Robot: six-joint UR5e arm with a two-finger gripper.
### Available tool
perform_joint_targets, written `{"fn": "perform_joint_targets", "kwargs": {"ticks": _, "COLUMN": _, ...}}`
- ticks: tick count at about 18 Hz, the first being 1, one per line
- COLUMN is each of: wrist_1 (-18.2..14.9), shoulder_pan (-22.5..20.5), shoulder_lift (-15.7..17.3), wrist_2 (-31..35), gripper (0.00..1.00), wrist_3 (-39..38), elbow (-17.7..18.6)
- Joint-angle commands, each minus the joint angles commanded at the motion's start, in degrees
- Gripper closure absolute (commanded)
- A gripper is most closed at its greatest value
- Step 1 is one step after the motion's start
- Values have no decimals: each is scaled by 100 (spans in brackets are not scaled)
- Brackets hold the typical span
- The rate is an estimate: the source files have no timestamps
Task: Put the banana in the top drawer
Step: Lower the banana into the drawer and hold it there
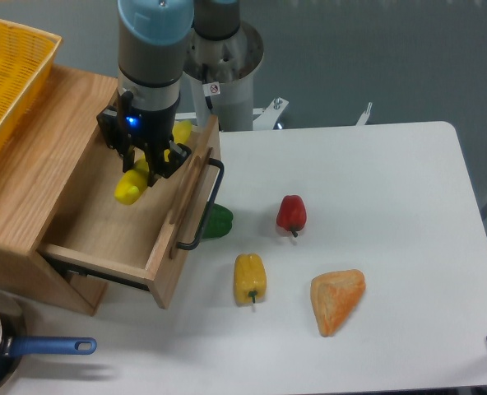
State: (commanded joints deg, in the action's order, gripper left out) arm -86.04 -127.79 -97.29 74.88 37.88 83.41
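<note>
The black two-finger claw grips the long bright-yellow toy banana above the open light-oak wooden top drawer. A green vegetable lies on the white table just beside the drawer's black bar handle.

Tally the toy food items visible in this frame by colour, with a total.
Yellow: 2, the long yellow toy banana held in the gripper over the open wooden top drawer, and the blocky yellow bell pepper.
Red: 1, the red bell pepper.
Green: 1, the green item partly hidden behind the drawer handle.
Orange: 1, the orange wedge.
Total: 5.
</note>
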Motion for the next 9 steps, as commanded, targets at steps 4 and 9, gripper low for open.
{"fn": "perform_joint_targets", "kwargs": {"ticks": 4, "wrist_1": 0, "shoulder_pan": 17, "shoulder_lift": -44, "wrist_2": -9, "gripper": 69, "wrist_3": 9, "elbow": 9}}
{"fn": "perform_joint_targets", "kwargs": {"ticks": 9, "wrist_1": 18, "shoulder_pan": 88, "shoulder_lift": -114, "wrist_2": 0, "gripper": 67, "wrist_3": 9, "elbow": 35}}
